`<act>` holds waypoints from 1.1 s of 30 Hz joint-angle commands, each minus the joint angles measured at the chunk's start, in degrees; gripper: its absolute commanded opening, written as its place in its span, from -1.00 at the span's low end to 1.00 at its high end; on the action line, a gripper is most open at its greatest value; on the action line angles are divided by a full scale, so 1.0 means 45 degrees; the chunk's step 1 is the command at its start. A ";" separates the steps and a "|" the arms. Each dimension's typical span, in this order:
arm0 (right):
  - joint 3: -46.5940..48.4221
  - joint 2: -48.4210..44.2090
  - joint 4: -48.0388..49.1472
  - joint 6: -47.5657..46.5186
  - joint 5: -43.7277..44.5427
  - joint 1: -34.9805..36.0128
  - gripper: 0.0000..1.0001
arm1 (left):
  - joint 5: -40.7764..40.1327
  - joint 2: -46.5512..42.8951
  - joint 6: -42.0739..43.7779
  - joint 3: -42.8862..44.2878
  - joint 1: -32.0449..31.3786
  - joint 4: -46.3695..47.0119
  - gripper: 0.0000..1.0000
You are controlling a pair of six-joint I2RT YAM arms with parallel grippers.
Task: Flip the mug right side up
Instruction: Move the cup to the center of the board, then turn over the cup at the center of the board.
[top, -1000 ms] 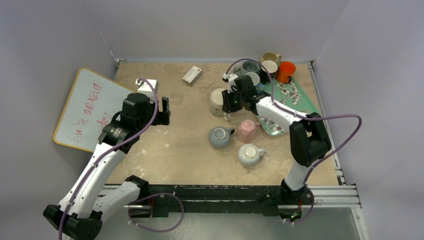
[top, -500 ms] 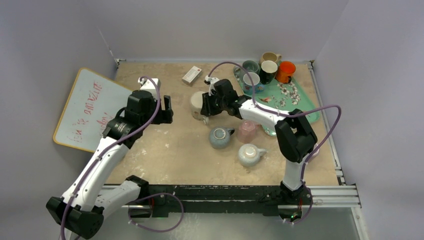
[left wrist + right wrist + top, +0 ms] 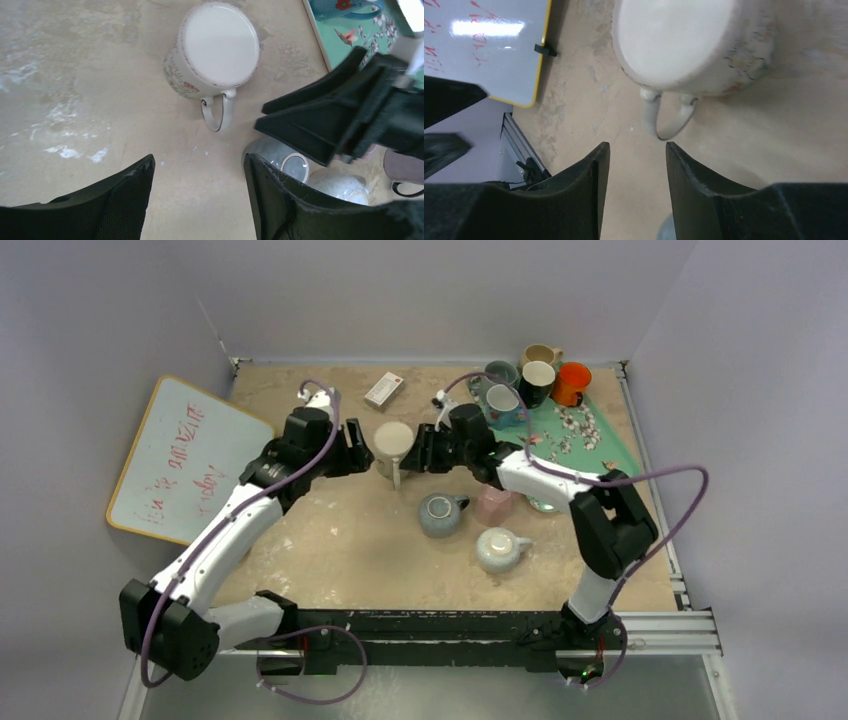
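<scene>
The cream mug (image 3: 392, 443) stands upside down on the table, flat base up, handle toward the near edge. It also shows in the left wrist view (image 3: 215, 47) and the right wrist view (image 3: 689, 42). My left gripper (image 3: 357, 451) is open and empty just left of the mug; its tips (image 3: 200, 165) are short of the handle. My right gripper (image 3: 421, 451) is open and empty just right of the mug; its tips (image 3: 636, 150) are a little short of the handle (image 3: 669, 117).
A grey-blue mug (image 3: 438, 514), a pink mug (image 3: 493, 502) and a white mug (image 3: 497, 548) sit upside down near the middle. A green tray (image 3: 590, 440) with several mugs is at the back right. A whiteboard (image 3: 175, 455) lies left, a small white box (image 3: 384, 389) at the back.
The right gripper carried the cream mug leftward from beside the tray, then let go and now sits open to its right. The left arm swung right, up to the mug's left side.
</scene>
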 commanded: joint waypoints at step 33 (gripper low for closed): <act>-0.4364 -0.7562 0.0741 0.0186 0.4032 -0.2232 0.49 | -0.3738 0.7848 -0.0020 0.3393 -0.2719 0.1813 -0.12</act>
